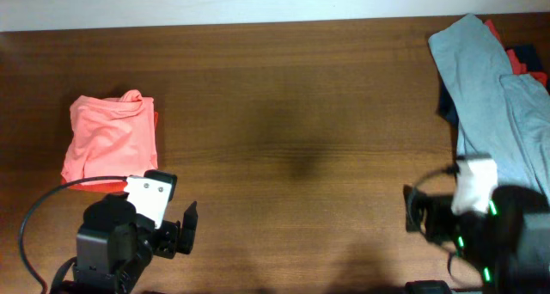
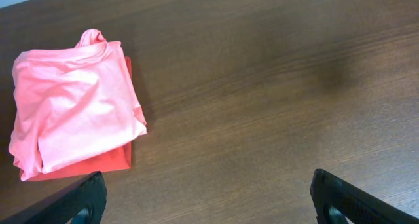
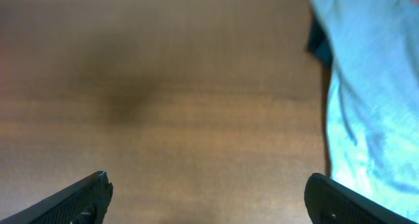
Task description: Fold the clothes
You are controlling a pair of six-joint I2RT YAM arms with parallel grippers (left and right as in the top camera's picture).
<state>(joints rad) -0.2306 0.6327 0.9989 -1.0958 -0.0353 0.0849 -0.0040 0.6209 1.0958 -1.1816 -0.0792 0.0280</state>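
Dark wood table point(image 1: 292, 113), middle bare, clothes at both ends.

Left end: salmon-pink shirt point(image 1: 110, 137) already folded into a rough square, stacked on a folded red-orange shirt point(image 2: 111, 166) that shows along its near and right edges. Looks done.

Right end: grey-blue shirt point(image 1: 494, 96) lying loose and unfolded over a small heap. Another bit of red-orange point(image 1: 516, 60) and something dark point(image 1: 445, 105) poke out from under it; can't tell what those pieces are.

Left gripper point(image 2: 209, 196): jaws spread wide, empty, over bare wood. Pink stack sits ahead and to its left, not touching.

Right gripper point(image 3: 208, 188): also wide apart, nothing between the fingers, above bare table.

Key geometry: the grey-blue shirt's long axis runs far-to-near along the right table edge. Its near end comes down just beside the right gripper, on the outer side. Right arm is clearly nearer; left is well apart, across the table.

My read: next job is the grey-blue shirt. Right arm needs to shift outward and grab the near edge, then drag it to the centre for spreading.
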